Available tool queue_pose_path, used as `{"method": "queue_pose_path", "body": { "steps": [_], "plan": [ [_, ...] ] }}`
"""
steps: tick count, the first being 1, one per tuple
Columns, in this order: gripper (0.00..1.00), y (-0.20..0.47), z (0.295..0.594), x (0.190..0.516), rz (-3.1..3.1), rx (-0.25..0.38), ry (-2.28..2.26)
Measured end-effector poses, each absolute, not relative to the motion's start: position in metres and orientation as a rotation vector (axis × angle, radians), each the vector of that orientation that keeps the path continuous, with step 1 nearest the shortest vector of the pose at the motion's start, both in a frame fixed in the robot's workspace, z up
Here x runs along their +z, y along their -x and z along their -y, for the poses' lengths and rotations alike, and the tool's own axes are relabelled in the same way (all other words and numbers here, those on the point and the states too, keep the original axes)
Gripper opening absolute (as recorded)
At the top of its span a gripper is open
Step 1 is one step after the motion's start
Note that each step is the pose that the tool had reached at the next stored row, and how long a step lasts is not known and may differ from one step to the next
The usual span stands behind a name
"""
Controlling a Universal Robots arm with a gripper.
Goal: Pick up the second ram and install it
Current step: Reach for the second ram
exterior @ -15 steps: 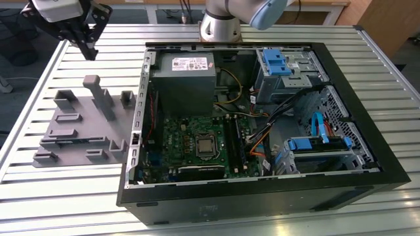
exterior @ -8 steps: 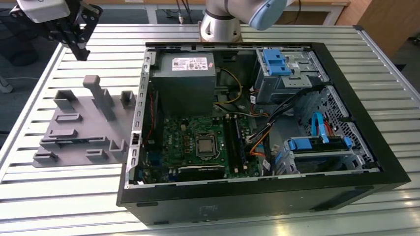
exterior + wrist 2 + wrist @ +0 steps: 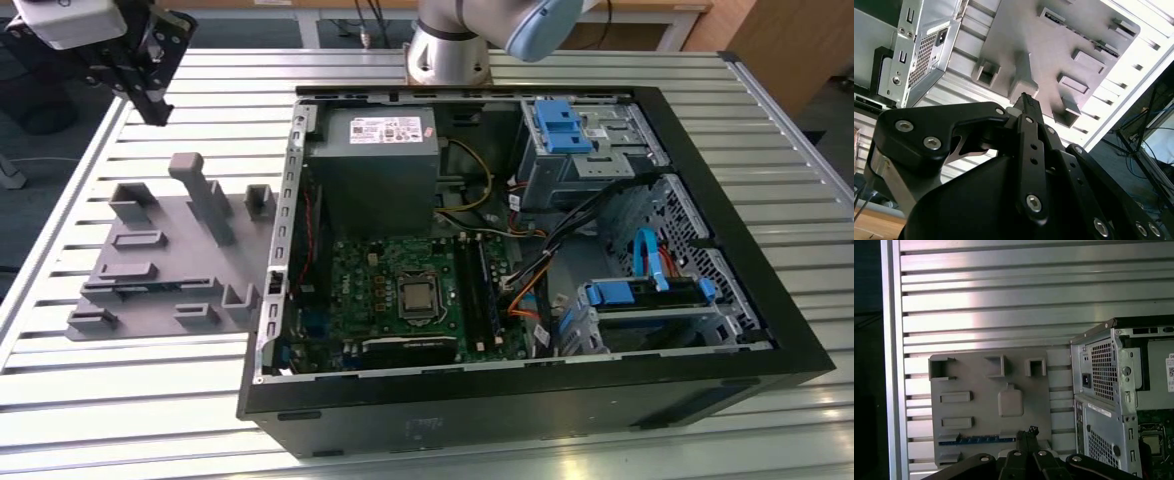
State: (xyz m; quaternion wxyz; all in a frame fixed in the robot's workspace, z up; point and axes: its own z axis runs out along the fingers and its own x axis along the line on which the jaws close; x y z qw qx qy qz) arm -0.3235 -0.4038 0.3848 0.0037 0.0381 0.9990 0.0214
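Clear air surrounds the gripper (image 3: 152, 112) over the far part of the table (image 3: 94, 150). Upright posts (image 3: 203, 192) rise from the grey holder tray (image 3: 167, 275); the computer case wall (image 3: 284, 235) stands just beside it on the exterior view's right.

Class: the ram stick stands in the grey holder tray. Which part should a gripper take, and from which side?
Pinch the second ram across its two flat faces, near mid-length, coming straight down from above. It stands on edge in a slot of the grey holder tray, so only its thin upper edge looks free.
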Motion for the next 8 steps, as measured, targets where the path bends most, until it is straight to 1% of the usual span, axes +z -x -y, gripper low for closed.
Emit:
{"method": "queue_pose_path", "body": {
  "steps": [8],
  "plan": [
    [0.11, 0.3336, 0.4081, 0.3842, -3.131, 0.067, -0.119]
  ]
}}
